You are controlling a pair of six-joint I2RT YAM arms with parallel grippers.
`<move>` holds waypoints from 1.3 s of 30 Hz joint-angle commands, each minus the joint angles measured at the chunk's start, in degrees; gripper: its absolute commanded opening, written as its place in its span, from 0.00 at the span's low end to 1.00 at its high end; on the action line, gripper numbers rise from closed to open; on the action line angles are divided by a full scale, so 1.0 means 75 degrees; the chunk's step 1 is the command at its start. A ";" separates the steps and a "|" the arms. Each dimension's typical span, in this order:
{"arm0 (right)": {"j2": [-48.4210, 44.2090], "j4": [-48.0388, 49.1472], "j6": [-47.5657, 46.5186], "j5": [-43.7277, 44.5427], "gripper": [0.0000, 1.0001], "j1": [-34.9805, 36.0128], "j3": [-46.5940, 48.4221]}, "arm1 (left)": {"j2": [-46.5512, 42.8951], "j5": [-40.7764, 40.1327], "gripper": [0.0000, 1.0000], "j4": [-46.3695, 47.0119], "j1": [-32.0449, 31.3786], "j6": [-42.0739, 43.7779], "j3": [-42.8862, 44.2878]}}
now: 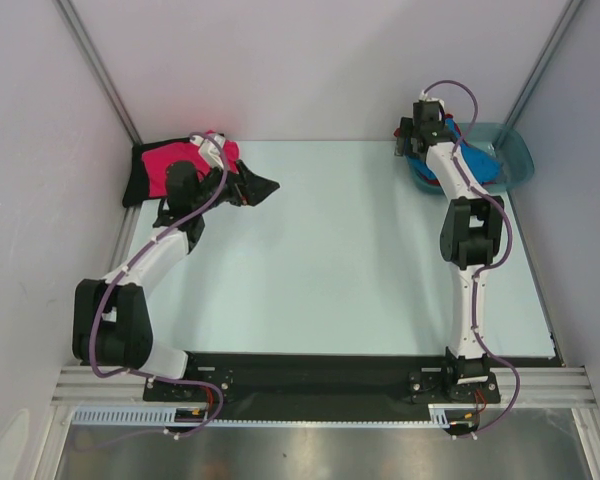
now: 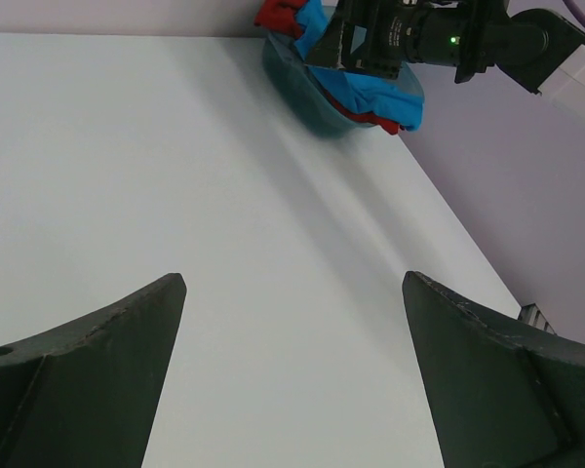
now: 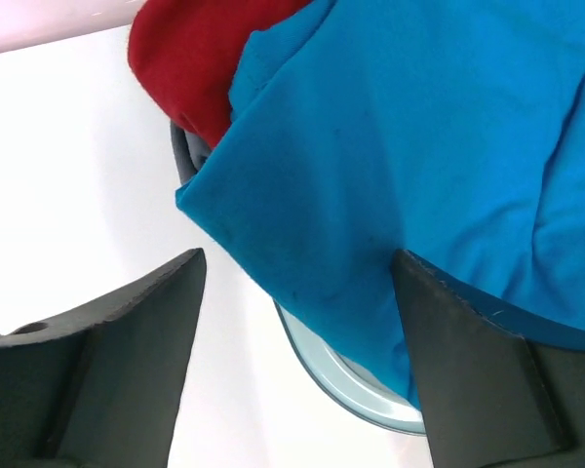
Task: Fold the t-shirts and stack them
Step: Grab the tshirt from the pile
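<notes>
A bright blue t-shirt lies bunched in the translucent teal tub at the back right, with a red t-shirt beside it. The blue cloth's edge drapes over the tub rim. My right gripper hangs open over that edge, and its right finger is against the cloth. At the back left a hot pink t-shirt rests on a black t-shirt. My left gripper is open just right of that pile, with only bare table between its fingers.
Grey walls close the table on the left, back and right. The tub sits tight in the back right corner. The arm bases and a black strip run along the near edge.
</notes>
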 commanded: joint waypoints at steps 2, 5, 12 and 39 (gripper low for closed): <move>0.0102 0.0086 -0.0101 0.0084 0.75 0.0011 0.0506 | 0.0139 0.0085 1.00 0.0212 -0.0049 0.0142 0.0348; 0.0243 0.0074 -0.0078 0.0143 0.52 -0.0012 0.0623 | 0.0197 0.0015 1.00 0.0224 -0.0060 0.0165 0.0325; 0.0138 0.0109 -0.0043 0.0120 0.05 -0.0094 0.0635 | 0.0233 0.0014 1.00 0.0165 -0.0072 0.0154 0.0348; -0.3693 0.0040 -0.0770 0.1069 0.00 0.1814 -0.1834 | -0.0692 -0.0091 1.00 -0.0526 -0.0295 0.0236 0.0079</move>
